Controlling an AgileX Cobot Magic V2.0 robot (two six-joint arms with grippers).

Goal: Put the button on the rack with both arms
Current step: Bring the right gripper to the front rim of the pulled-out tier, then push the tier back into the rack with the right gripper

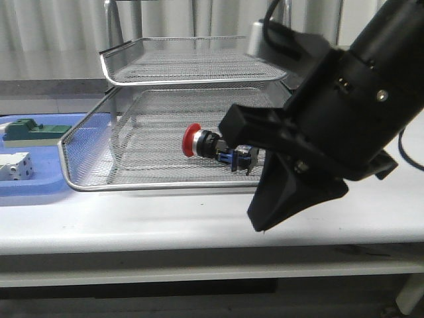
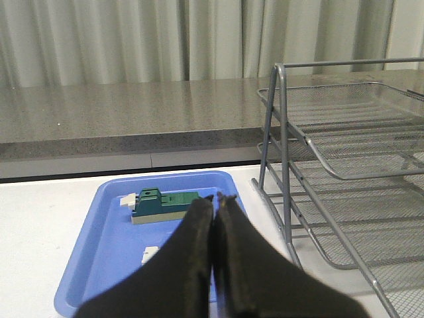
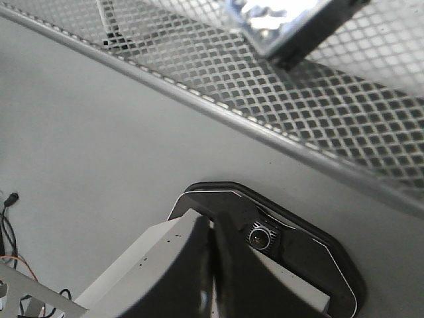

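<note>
- Pale curtains hang behind a white table in the front view. The rack stands on it, two mesh tiers showing here.
- The button lies on its side on the lower tier's mesh, toward that tier's 4 o'clock. Its red cap points to 9 o'clock, then come a silver collar, a black body and a blue rear block toward 3 o'clock.
- The right gripper fills the frame's 3 o'clock side, its black bulk overlapping the button's rear end. I cannot tell from this view whether they touch.
- A blue tray lies at 9 o'clock of the rack, holding a green block and a white part.
- Left wrist view: the left gripper has its fingers pressed together with nothing between them, above the blue tray beside the green block. The rack's legs and tiers stand just beside the tray.
- Right wrist view: the right gripper's fingers meet, holding nothing, over bare table by the rack's chrome rim.
</note>
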